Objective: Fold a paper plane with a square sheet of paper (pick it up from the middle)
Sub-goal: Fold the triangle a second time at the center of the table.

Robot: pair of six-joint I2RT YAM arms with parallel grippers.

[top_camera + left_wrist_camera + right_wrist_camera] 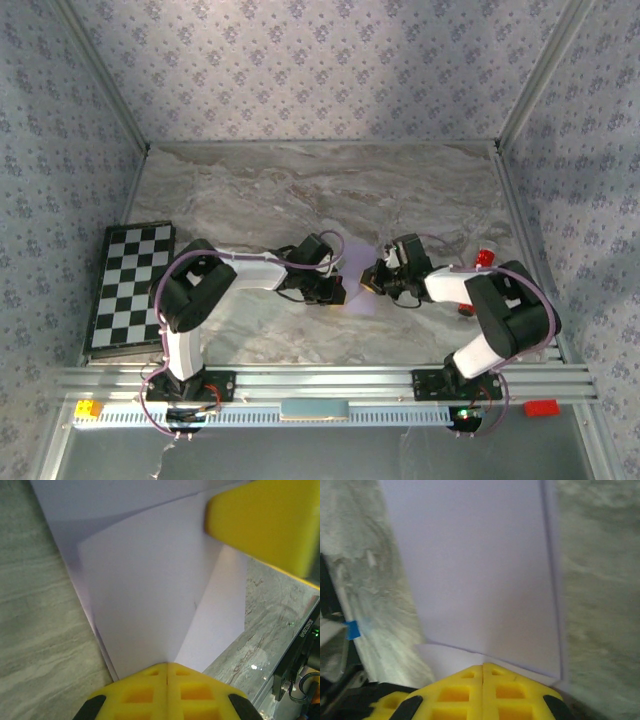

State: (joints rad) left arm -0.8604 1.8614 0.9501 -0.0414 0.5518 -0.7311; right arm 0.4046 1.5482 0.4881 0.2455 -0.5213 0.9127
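The paper (thin, floppy, probably slippery) should crease easily; best pinched at a folded edge. On the left gripper and right gripper the jaws are together, tips at its edge.

The pale lilac sheet of paper, partly folded with slanted creases, lies on the grey bench.

The sheet of paper lies on the table, near its front middle. The left gripper is at its left and the right gripper at its right (both tips meet the paper). A board lies at the table's left edge, well apart. On the front rail, a block sits at the left end and a second block at the right.
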